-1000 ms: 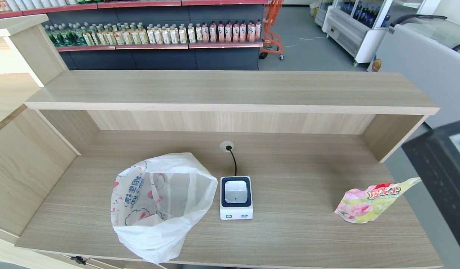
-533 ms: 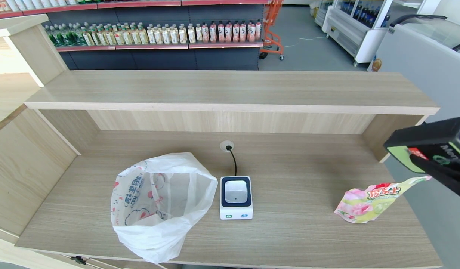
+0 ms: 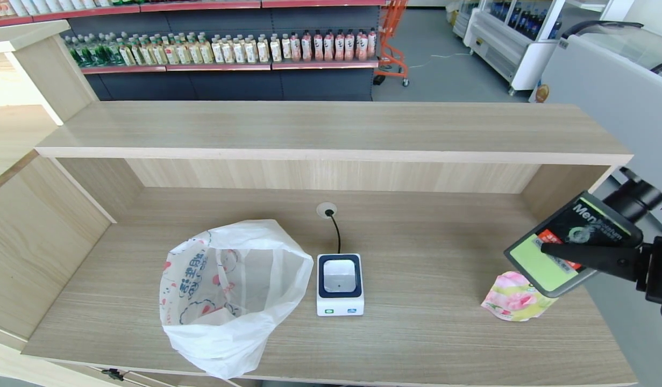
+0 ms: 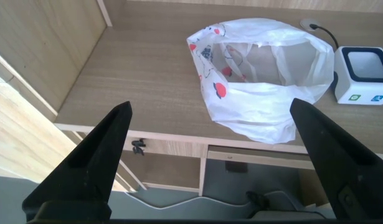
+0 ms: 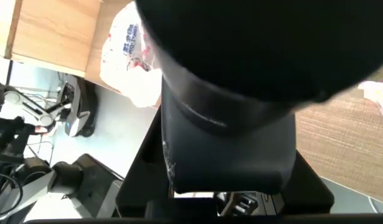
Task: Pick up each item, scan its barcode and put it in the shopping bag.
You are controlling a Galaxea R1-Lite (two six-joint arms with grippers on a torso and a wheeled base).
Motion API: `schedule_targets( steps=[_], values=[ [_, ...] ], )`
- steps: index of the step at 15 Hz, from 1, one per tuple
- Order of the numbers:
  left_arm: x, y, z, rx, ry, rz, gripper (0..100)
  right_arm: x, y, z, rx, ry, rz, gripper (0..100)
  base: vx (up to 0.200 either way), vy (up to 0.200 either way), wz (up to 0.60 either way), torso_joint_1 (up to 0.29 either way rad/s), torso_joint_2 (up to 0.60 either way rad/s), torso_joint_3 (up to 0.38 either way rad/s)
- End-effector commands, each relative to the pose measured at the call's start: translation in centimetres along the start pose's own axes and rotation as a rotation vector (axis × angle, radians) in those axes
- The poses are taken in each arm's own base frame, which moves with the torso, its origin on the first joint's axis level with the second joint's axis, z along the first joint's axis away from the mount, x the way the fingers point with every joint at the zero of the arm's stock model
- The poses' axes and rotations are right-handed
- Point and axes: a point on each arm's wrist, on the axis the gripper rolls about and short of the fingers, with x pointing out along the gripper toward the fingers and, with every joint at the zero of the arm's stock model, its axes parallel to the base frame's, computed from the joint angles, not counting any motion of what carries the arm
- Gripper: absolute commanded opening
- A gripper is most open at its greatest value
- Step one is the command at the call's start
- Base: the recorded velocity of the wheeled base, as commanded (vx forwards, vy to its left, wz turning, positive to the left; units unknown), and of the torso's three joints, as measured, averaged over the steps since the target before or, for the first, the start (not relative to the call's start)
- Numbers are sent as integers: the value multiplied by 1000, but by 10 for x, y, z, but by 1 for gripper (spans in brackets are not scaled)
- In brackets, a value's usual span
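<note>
The right gripper (image 3: 572,250) pinches a black tube with a green panel (image 3: 546,269) between its jaws. The tube is held tilted above the right end of the wooden counter (image 3: 427,333), with its capped end pointing up and away from the jaws. Directly under the jaws a pink-and-green snack pouch (image 3: 511,301) stands upright on the counter, partly hidden by the tube. The barcode scanner (image 3: 339,282) sits well off to the left of these jaws, its window facing up. The white plastic shopping bag (image 3: 228,290) is just beyond it with its mouth open. The left gripper (image 4: 210,109) has its jaws spread wide. The shopping bag lies ahead of and below these jaws, framed between them.
</note>
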Motion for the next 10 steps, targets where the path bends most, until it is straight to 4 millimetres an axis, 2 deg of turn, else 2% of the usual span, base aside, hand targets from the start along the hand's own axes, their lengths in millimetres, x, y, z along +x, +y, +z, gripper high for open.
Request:
schedule_targets(
  steps=[1, 9, 10],
  values=[
    [0, 0, 0, 0, -1, 0, 100, 14, -7, -15, 30, 90, 7, 0, 0, 0, 0, 0, 0, 0],
    [0, 0, 0, 3, -1, 0, 100, 23, -1, -14, 17, 124, 48, 0, 0, 0, 0, 0, 0, 0],
    [0, 0, 0, 0, -1, 0, 100, 25, -1, -13, 18, 126, 47, 0, 0, 200, 0, -2, 2, 2]
  ],
)
